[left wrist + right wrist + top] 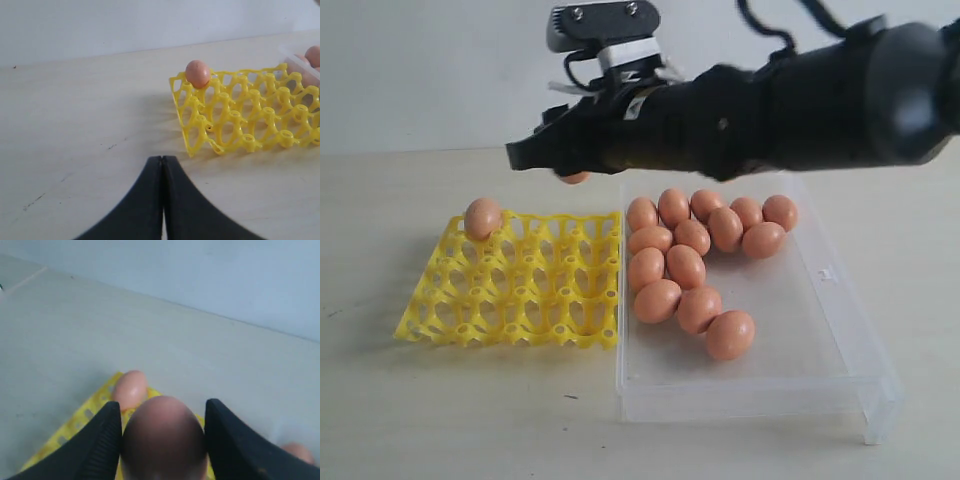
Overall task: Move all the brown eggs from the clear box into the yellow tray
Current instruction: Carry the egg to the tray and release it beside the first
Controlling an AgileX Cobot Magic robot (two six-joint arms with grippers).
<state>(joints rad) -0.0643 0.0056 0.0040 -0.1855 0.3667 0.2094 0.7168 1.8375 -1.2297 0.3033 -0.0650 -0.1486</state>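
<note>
Yellow tray point(520, 290) cells open; corner egg point(483, 217) blocks one.

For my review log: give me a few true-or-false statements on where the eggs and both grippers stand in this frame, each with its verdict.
1. The right gripper grips a brown egg between its fingers. True.
2. The yellow tray holds three eggs. False: only one seated egg sits in it, in a corner cell.
3. The left gripper is open around an egg. False: it is shut and empty, above the bare table.
4. The clear box has many loose eggs lying in it. True.
</note>
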